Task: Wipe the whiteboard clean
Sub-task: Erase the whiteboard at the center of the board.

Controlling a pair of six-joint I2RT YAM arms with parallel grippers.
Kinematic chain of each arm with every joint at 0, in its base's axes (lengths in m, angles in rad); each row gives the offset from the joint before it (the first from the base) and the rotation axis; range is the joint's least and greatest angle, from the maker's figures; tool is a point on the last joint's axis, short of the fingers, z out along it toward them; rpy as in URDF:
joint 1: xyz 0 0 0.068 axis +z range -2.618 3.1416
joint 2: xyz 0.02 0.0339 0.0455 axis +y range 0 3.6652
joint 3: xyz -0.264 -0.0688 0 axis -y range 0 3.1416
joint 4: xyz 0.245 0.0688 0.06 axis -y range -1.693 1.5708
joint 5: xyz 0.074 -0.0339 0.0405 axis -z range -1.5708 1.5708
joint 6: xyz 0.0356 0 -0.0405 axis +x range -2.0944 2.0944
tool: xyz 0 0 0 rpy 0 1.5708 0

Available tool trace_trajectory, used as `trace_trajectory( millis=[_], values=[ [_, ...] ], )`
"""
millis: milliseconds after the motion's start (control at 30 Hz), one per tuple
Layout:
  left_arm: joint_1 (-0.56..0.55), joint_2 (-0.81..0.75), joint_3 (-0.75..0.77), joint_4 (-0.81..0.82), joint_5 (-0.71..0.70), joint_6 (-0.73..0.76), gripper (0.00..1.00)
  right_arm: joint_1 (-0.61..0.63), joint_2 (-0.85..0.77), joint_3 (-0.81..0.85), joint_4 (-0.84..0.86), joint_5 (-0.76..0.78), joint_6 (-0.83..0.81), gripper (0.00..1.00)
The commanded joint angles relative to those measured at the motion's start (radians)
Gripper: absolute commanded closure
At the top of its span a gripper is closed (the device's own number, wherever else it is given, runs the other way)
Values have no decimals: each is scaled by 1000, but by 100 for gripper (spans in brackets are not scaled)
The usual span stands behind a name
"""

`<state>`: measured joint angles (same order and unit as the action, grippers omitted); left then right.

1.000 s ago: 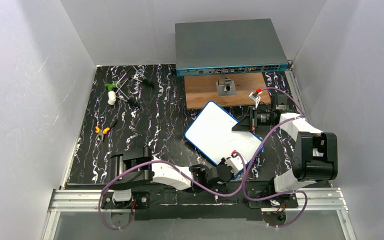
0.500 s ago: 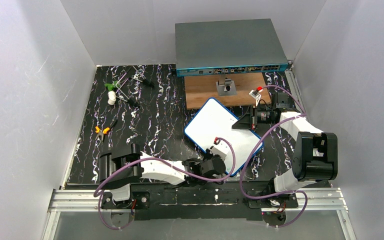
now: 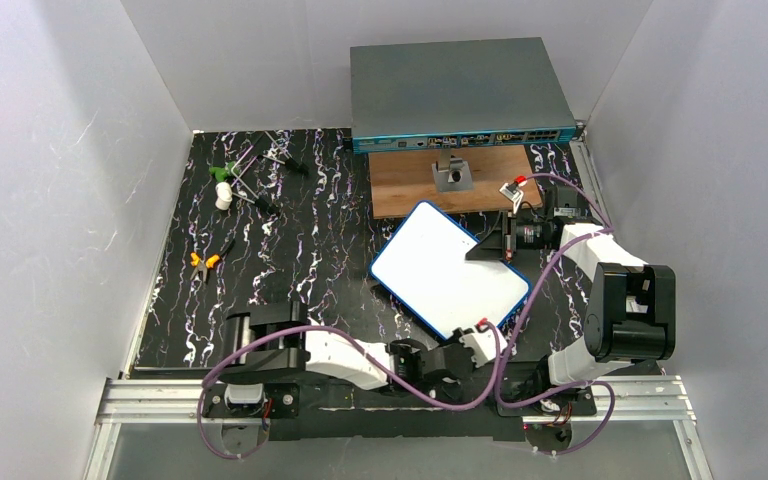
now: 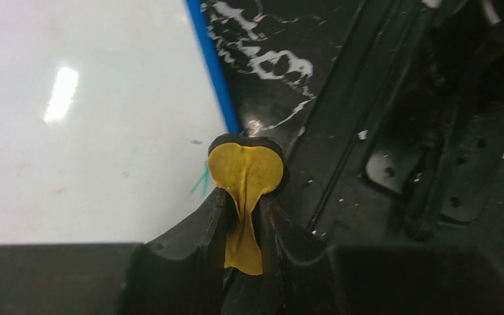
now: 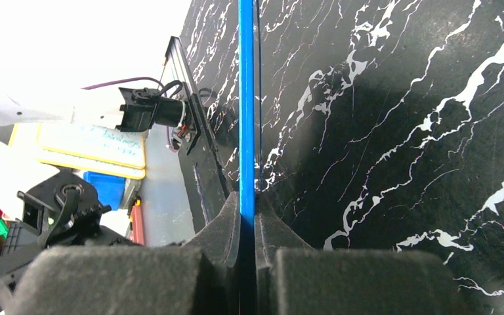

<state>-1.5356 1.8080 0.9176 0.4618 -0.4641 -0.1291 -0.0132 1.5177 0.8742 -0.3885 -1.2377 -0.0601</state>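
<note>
- Nearly done, I judge: whiteboard point(image 3: 448, 268) clean except one faint green mark point(image 4: 200, 184).
- My left gripper point(image 4: 244, 213) jaws pinch a yellow eraser pad point(image 4: 246, 167); right gripper point(image 5: 247, 213) jaws clamp the board's rim.

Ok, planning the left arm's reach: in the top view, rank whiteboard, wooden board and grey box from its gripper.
From left gripper:
1. whiteboard, at its tip
2. wooden board, beyond it
3. grey box, rearmost
</note>
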Motion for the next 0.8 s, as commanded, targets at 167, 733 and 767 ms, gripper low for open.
trace_trajectory(
  millis=[167,733,767],
  values=[
    [11,79,154,-303,-215,-148,100,-10,-16,19,-75,-210,155,99],
    [121,-71,-48,-118,-136,-300,100,-11,-12,19,-73,-204,157,99],
    [105,-63,-39,-84,-110,-257,100,-11,-13,19,-73,-204,157,99]
  ],
)
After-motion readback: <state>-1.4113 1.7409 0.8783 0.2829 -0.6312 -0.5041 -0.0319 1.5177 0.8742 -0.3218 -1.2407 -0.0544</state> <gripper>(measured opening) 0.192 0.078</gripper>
